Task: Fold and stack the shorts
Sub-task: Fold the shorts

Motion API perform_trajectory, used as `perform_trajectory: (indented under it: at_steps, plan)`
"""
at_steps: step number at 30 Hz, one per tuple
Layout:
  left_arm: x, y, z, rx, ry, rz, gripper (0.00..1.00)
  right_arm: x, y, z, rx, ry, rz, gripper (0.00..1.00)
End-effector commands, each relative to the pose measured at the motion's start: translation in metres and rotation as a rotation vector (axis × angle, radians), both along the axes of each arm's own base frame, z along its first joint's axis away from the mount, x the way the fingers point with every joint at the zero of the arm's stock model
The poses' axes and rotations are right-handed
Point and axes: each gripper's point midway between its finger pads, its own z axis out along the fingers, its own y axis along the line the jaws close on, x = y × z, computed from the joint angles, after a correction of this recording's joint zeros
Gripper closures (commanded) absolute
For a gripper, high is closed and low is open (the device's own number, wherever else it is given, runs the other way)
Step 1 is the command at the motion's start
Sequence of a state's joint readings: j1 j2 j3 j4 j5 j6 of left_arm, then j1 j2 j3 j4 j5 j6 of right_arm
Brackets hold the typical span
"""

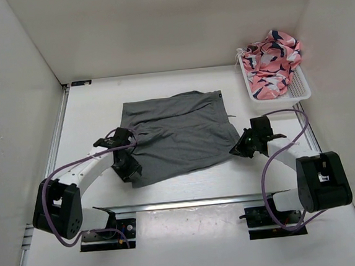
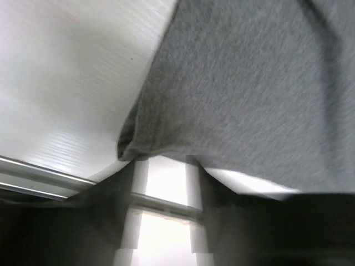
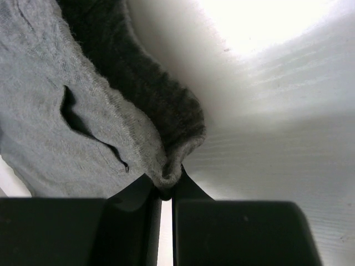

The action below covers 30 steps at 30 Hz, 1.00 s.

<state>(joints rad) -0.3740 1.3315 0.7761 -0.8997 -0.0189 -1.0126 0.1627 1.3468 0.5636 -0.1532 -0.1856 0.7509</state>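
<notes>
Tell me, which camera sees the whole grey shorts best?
The top camera: the soft dark grey cloth shorts lie spread on the white table, almost whole. The left wrist camera shows one corner; the right wrist camera, an edge pinched in the right hand.

- I am looking at a white tabletop (image 1: 161,88) under bright, even light.
- A plain white back wall (image 1: 155,23), left wall (image 1: 6,92) and right wall (image 1: 343,37) close off its far, left and right edges.
- A metal rail (image 1: 190,203) runs along its near edge.
</notes>
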Motion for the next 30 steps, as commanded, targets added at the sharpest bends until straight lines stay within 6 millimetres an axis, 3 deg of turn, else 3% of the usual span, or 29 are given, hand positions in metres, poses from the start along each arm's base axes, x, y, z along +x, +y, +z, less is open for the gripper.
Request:
perform_trajectory:
  at_steps: [1, 2, 3, 5, 12, 14, 16, 17, 18, 23, 27, 30]
  plan:
    - [-0.002, 0.004, 0.001, 0.011, -0.009, 0.023, 0.32, -0.005, -0.006, -0.002, -0.029, -0.014, 0.007, 1.0]
    - [-0.003, 0.002, 0.001, 0.009, -0.009, 0.023, 0.08, -0.005, -0.006, -0.002, -0.029, -0.014, 0.007, 1.0]
    - [-0.003, 0.002, 0.001, 0.009, -0.009, 0.023, 0.03, -0.005, -0.005, -0.002, -0.021, -0.013, 0.012, 1.0]
    - [-0.005, -0.003, 0.002, 0.006, -0.008, 0.023, 0.04, -0.005, -0.005, -0.002, -0.021, -0.013, 0.012, 1.0]
    - [-0.017, -0.002, -0.028, 0.027, 0.068, 0.032, 0.26, -0.001, -0.004, 0.001, -0.021, -0.014, 0.012, 1.0]
    - [-0.016, -0.002, -0.031, 0.028, 0.072, 0.032, 0.37, -0.001, -0.004, 0.001, -0.021, -0.014, 0.012, 1.0]
    - [-0.021, -0.002, -0.036, 0.039, 0.094, 0.023, 0.55, -0.001, -0.004, 0.001, -0.021, -0.014, 0.012, 1.0]
    - [-0.021, 0.001, -0.038, 0.055, 0.097, 0.024, 0.81, -0.001, -0.004, 0.001, -0.021, -0.014, 0.012, 1.0]
    - [-0.022, 0.001, -0.038, 0.057, 0.096, 0.014, 0.9, -0.004, -0.005, 0.0, -0.023, 0.001, 0.012, 1.0]
    - [-0.032, 0.005, -0.012, 0.028, 0.046, 0.049, 0.9, -0.017, -0.012, 0.014, -0.059, -0.018, 0.03, 1.0]
    - [-0.048, 0.016, 0.026, 0.005, -0.04, 0.082, 0.9, -0.035, -0.019, 0.026, -0.094, -0.033, 0.051, 1.0]
    - [-0.056, 0.011, 0.05, -0.066, -0.096, 0.09, 0.9, -0.048, -0.024, 0.037, -0.112, -0.051, 0.064, 1.0]
